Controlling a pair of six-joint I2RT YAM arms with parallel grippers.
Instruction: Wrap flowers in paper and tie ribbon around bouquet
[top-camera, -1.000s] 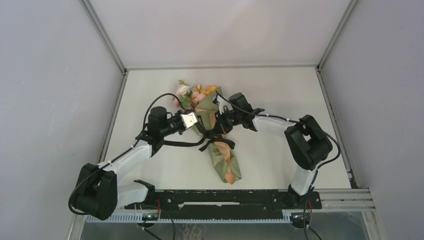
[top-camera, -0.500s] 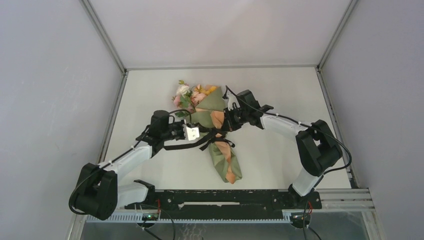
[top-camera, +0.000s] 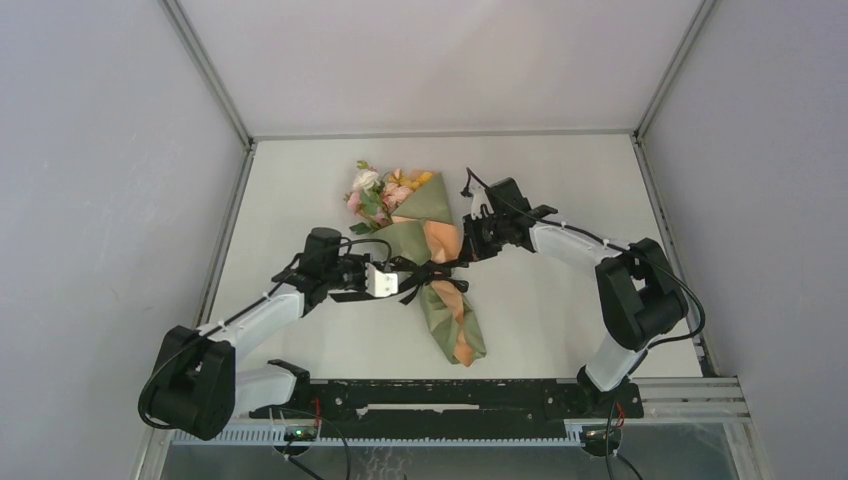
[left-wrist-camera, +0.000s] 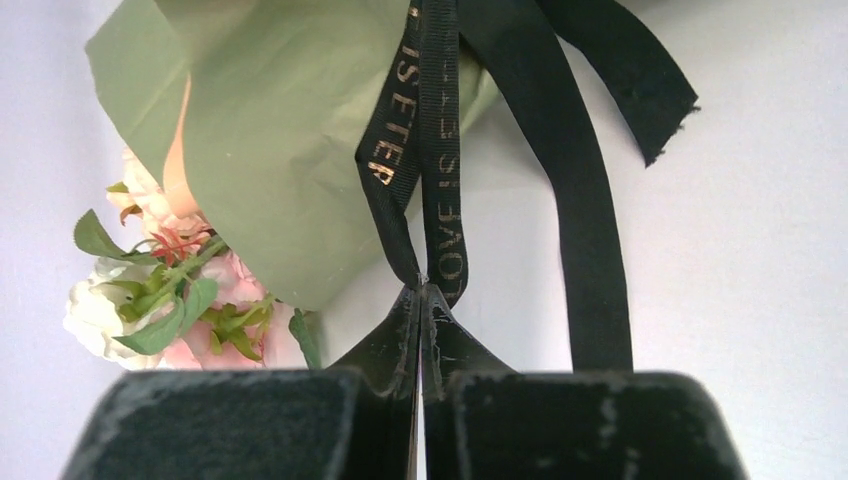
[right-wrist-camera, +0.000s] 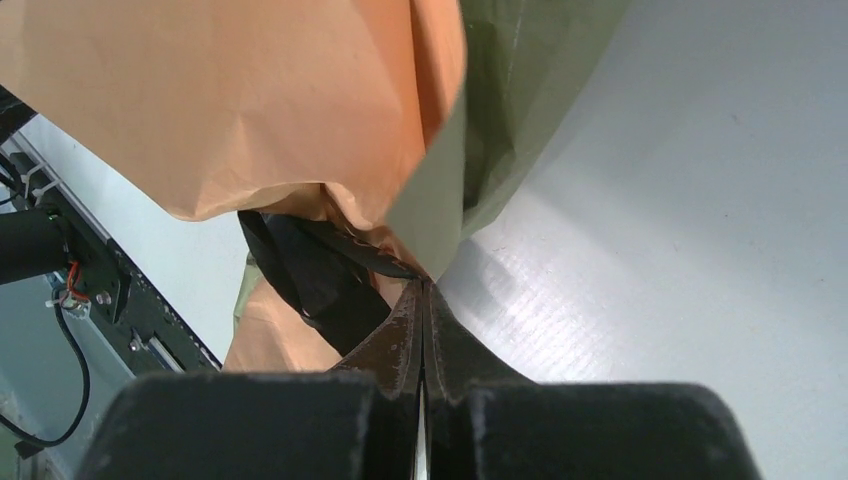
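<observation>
moved: the left gripper (top-camera: 396, 283) has backed off toward 7 o'clock and the right gripper (top-camera: 468, 243) has slid out toward 2 o'clock since the earlier frame. They're pulling apart, and the bouquet has barely budged.
left gripper: clamped tight, with two strands of the ribbon (left-wrist-camera: 440, 150) pinched right at the tips. They're running slack up to the wrap.
flowers: the flowers (top-camera: 385, 190) poke out of the wide end, at about 11 o'clock from the knot. They look delicate, so I'd keep the fingers off them.
ribbon: black, with gold lettering in the left wrist view, and already crossed around the waist of the cone. It's floppy and thin and weighs nothing, so I reckon it would slip out of a loose pinch. Best grabbed flat, near a free tail.
bouquet: the bouquet (top-camera: 445, 310) lies on the table (top-camera: 560, 300) mid-scene, with the narrow end pointing to 5 o'clock.
paper: the paper (right-wrist-camera: 250, 110) is olive outside and peach inside. It's crisp but creases easily, and it's light enough that a hard tug would probably drag the whole cone.
right gripper: jaws pressed together just right of the cone. It looks like a ribbon strand is nipped at the tips, but an olive fold sits right against them, so I can't rule out some paper being caught too.
next, my guess: an even pull from both sides to seat the knot.
</observation>
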